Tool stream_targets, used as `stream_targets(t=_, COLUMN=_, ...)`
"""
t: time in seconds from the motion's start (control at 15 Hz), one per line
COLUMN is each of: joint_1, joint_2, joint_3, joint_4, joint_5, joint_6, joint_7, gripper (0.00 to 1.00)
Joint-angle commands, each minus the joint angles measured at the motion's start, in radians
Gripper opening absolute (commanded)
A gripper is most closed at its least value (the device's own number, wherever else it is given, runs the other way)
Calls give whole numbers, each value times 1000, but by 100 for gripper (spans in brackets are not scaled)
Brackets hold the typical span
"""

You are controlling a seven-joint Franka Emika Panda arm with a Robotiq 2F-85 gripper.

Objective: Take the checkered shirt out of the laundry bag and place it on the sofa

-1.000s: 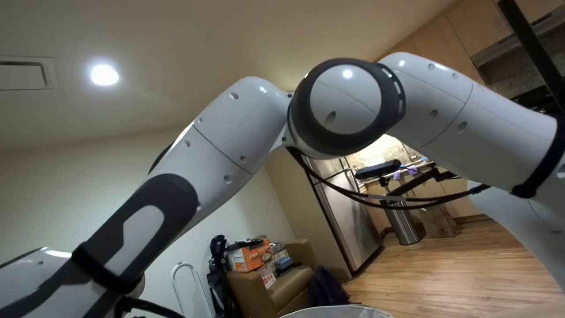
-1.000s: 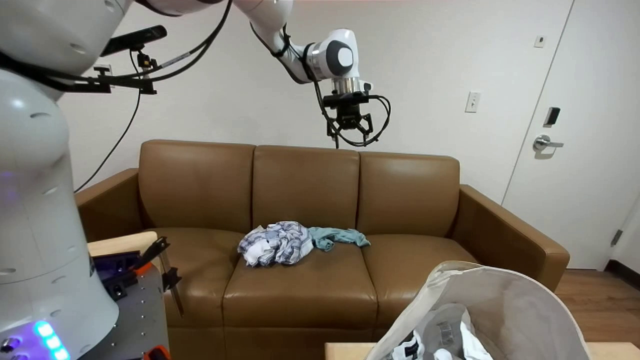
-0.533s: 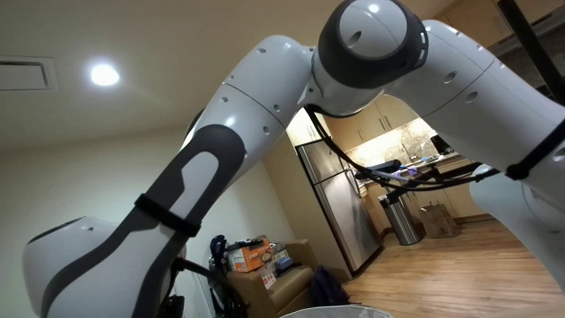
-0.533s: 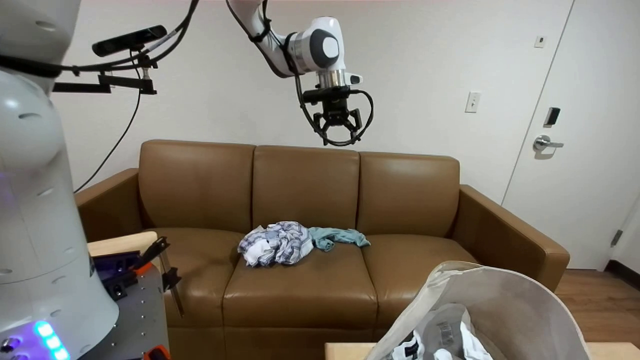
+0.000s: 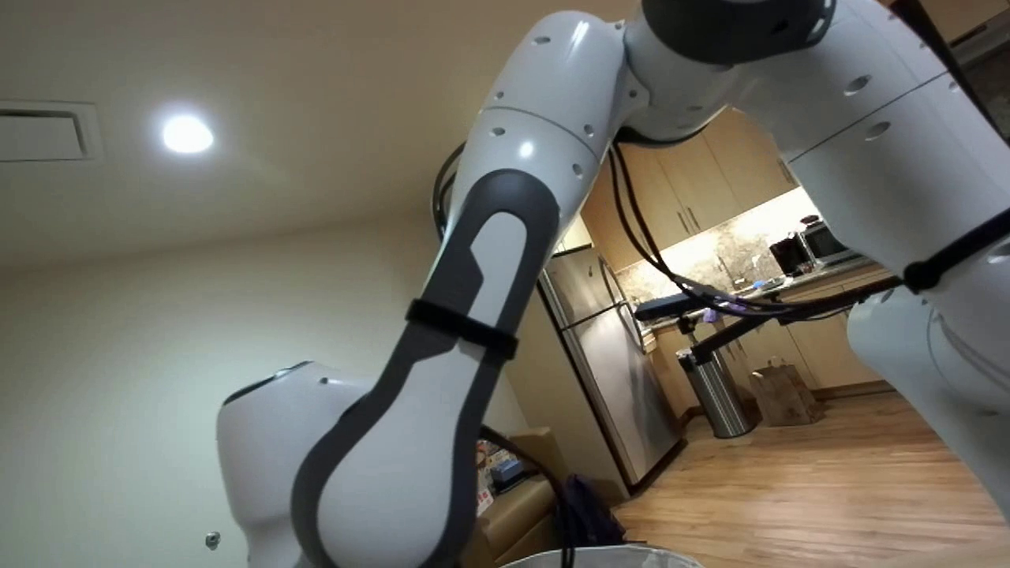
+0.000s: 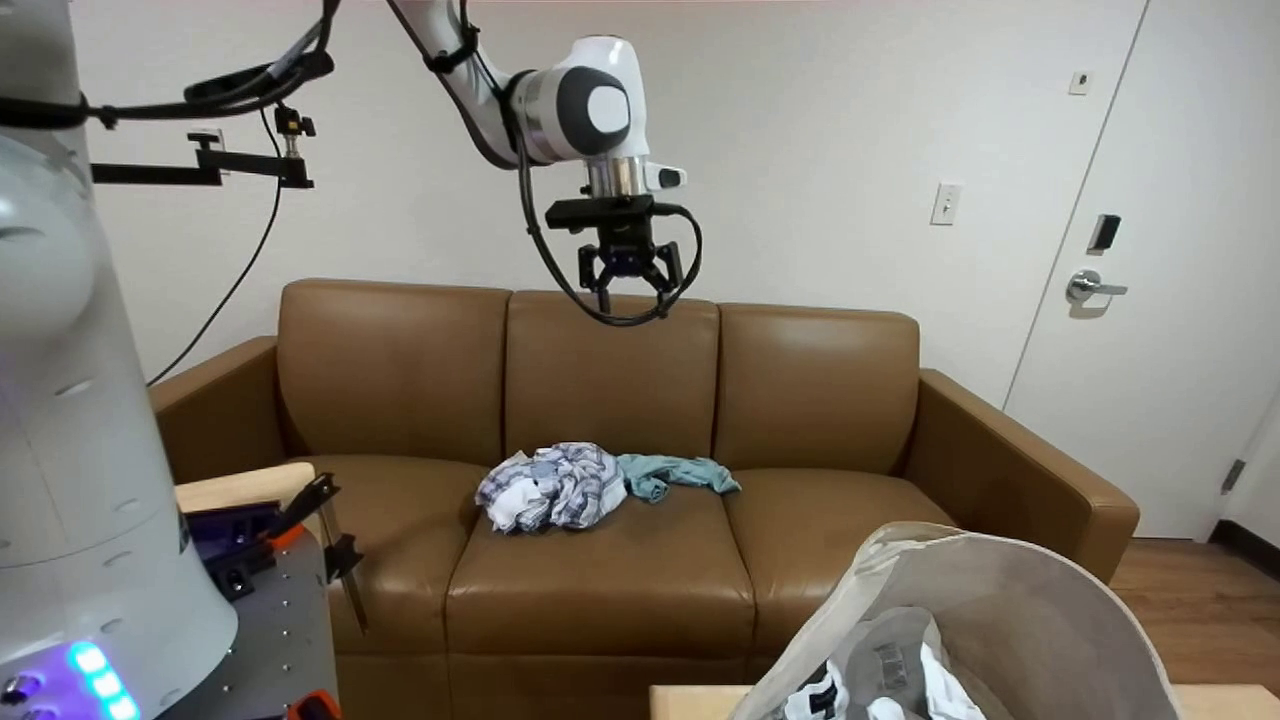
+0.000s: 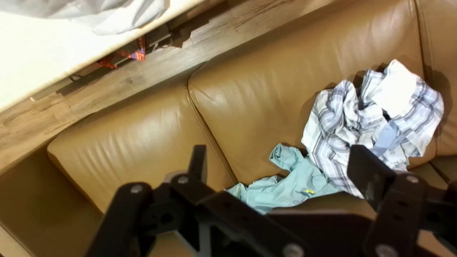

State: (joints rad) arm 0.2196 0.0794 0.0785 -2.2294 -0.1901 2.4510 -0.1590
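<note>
Wrist view: checkered shirt point(image 7: 371, 121) lies crumpled on the sofa point(image 7: 257, 96), right of frame. Gripper point(image 7: 280, 159): jaws apart, nothing clamped. From where I stand, removal and placement are already done.

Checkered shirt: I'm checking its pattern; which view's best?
Wrist view: the checkered shirt looks largest, a finger hiding part. An exterior view shows it smaller on the sofa; an exterior view with the fridge doesn't.
</note>
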Motion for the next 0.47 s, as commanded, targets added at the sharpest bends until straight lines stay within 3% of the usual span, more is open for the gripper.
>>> stream_targets(t=0.0, joint_1=-40, joint_2=-177, joint_3=18, joint_4=-244, joint_5=5, joint_6=55, joint_7=23, gripper=100)
stream_targets(t=0.07, joint_1=-42, joint_2=-203, joint_3=19, joint_4=-280, joint_5=2, joint_6=58, joint_7=18, gripper=100)
stream_targets(t=0.13, joint_1=-42, joint_2=-108, joint_3=23, joint_4=-167, joint_5=2, joint_6=21, joint_7=3, gripper=100)
stream_targets(t=0.4, joint_1=-42, joint_2=-124, joint_3=26, joint_4=-183, joint_5=3, joint_6=23, joint_7=3, gripper=100)
